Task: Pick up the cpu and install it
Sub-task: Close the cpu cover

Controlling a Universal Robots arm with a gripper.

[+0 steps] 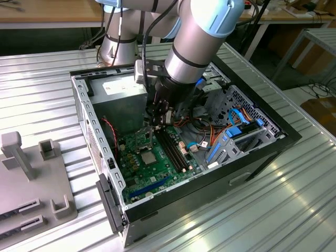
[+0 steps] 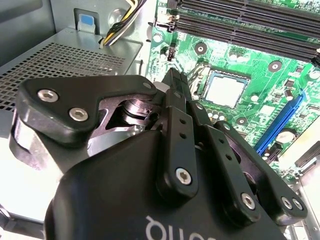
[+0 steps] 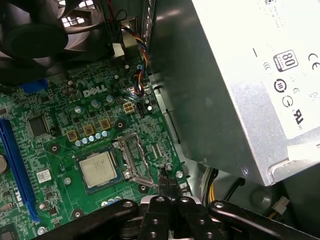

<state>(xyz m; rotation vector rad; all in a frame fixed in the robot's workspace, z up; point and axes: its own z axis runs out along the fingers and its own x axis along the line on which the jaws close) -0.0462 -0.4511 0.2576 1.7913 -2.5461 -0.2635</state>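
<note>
The cpu (image 1: 147, 157) (image 2: 226, 90) (image 3: 98, 169), a pale silvery square, lies flat in its socket on the green motherboard (image 1: 157, 170). The socket's metal frame (image 3: 134, 160) stands open beside it. My gripper (image 1: 157, 119) (image 2: 175, 79) (image 3: 167, 186) hangs inside the computer case, just off the socket's edge toward the power supply. It is shut, fingers pressed together, and nothing shows between them. The fingertips hover close above the board, apart from the cpu.
A silver power supply (image 1: 123, 92) (image 3: 240, 85) stands close beside the gripper. Black memory slots (image 1: 173, 147) (image 2: 250, 25), a blue slot (image 2: 280, 120) (image 3: 15, 165), a fan (image 3: 30, 30) and cables (image 1: 241, 121) crowd the case. A grey fixture (image 1: 31, 178) sits at the exterior view's left.
</note>
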